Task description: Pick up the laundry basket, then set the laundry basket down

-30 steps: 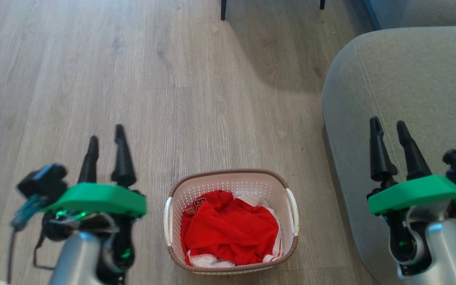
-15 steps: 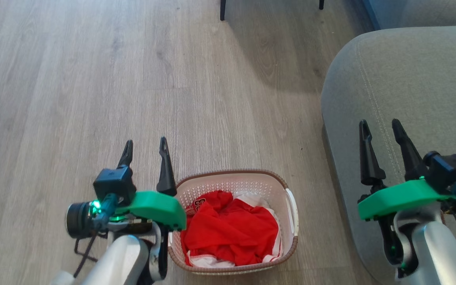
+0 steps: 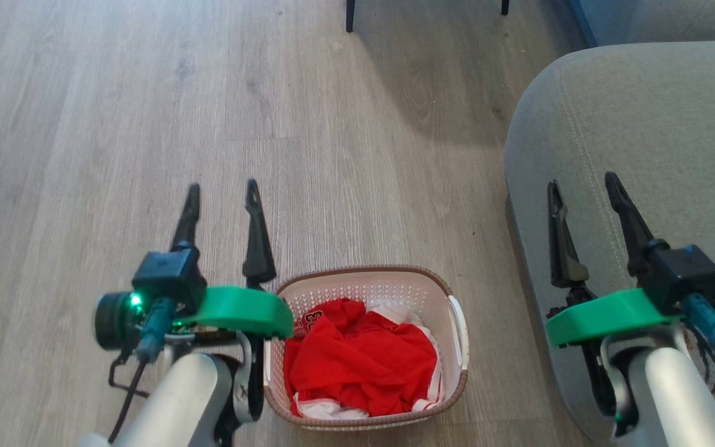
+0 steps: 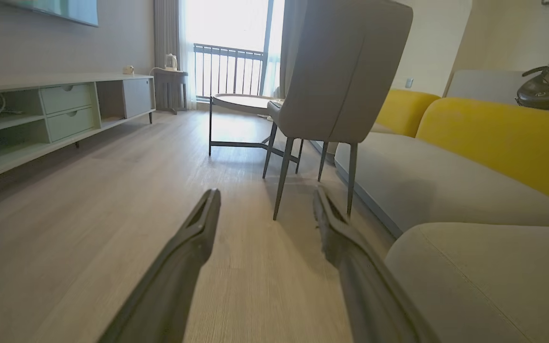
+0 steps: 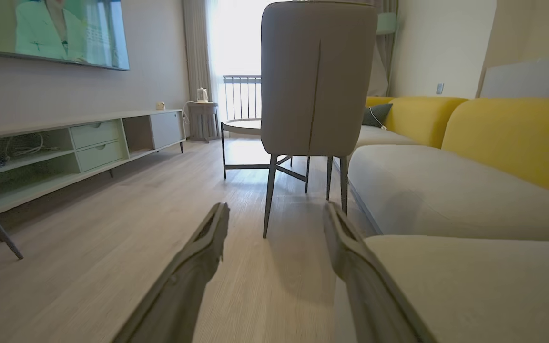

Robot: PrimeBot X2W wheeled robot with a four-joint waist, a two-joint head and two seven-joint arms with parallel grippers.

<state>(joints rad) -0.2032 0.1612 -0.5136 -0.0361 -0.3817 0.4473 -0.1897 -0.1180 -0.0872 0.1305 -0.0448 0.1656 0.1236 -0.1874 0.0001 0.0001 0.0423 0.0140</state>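
head view: the laundry basket (image 3: pixel 370 287) is seen on the wood floor (image 3: pixel 146 124) at 6 o'clock, with a red garment (image 3: pixel 357 363) heaped inside; the left end effector (image 3: pixel 222 185) is held at the basket's 9 o'clock, spread wide and empty, its green mount overlapping the rim; the right end effector (image 3: pixel 581 180) is held well apart at 3 o'clock, over the grey sofa (image 3: pixel 637 124), equally wide and empty; left wrist view: parted fingers (image 4: pixel 193 247) are pointed at 12 o'clock toward a grey chair (image 4: pixel 346 71); right wrist view: the chair is framed above parted fingers (image 5: pixel 203 247)

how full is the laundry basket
Partly full: the laundry basket sits upright on the floor with crumpled red and white clothing covering its bottom.
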